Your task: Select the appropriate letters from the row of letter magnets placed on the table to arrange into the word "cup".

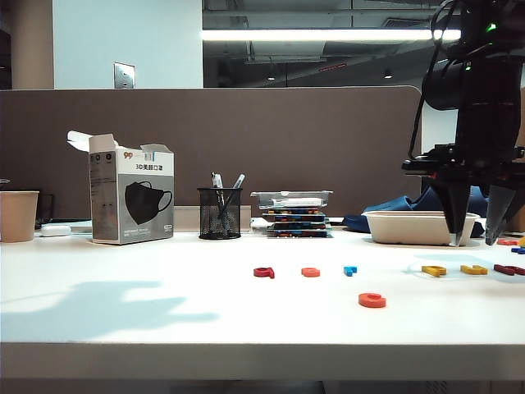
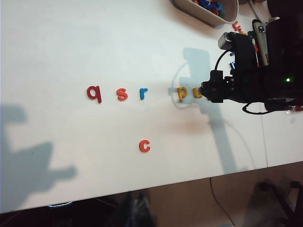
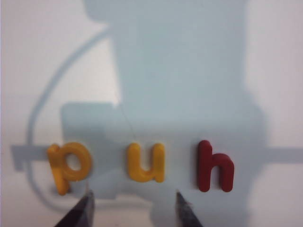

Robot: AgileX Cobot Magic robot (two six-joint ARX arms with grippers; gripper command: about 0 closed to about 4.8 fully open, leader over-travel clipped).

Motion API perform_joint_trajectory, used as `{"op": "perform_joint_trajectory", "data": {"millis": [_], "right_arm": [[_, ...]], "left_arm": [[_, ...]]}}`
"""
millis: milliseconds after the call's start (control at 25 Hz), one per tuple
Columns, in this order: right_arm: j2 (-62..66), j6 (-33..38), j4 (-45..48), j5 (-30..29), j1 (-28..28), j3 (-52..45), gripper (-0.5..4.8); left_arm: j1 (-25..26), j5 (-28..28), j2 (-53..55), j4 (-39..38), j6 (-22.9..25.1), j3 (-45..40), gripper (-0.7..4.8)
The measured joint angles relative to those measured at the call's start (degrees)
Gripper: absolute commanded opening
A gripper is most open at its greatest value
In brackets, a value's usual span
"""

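The row of letter magnets lies on the white table (image 1: 164, 295): dark red q (image 2: 93, 93), orange s (image 2: 122, 93), blue r (image 2: 143, 93), yellow p (image 3: 68, 165), yellow u (image 3: 145, 163) and dark red h (image 3: 215, 166). The orange-red c (image 1: 372, 300) lies alone, nearer the front edge. My right gripper (image 3: 134, 201) hangs open just above the table, its fingertips (image 3: 87, 198) spread much wider than the u and a little short of it, holding nothing. At the edge of the left wrist view my left gripper (image 2: 137, 208) is only a dark blur off the table's front.
Along the back stand a paper cup (image 1: 18, 215), a mask box (image 1: 131, 195), a mesh pen holder (image 1: 219, 213), a stack of flat cases (image 1: 291, 213) and a white tray (image 1: 418, 227) of loose letters. More letters (image 1: 513, 246) lie at the far right.
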Motion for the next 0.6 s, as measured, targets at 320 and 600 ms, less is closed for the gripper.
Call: {"op": "perform_joint_trajectory", "data": {"millis": [320, 600], "right_arm": [[1.51, -0.39, 0.72, 0.00, 0.00, 0.02, 2.16], [2.95, -0.39, 0.83, 0.00, 0.00, 0.02, 2.16]], "left_arm": [[0.00, 0.00, 0.00, 0.00, 0.00, 0.00, -0.05], [0.00, 0.00, 0.00, 0.00, 0.00, 0.00, -0.05]]}}
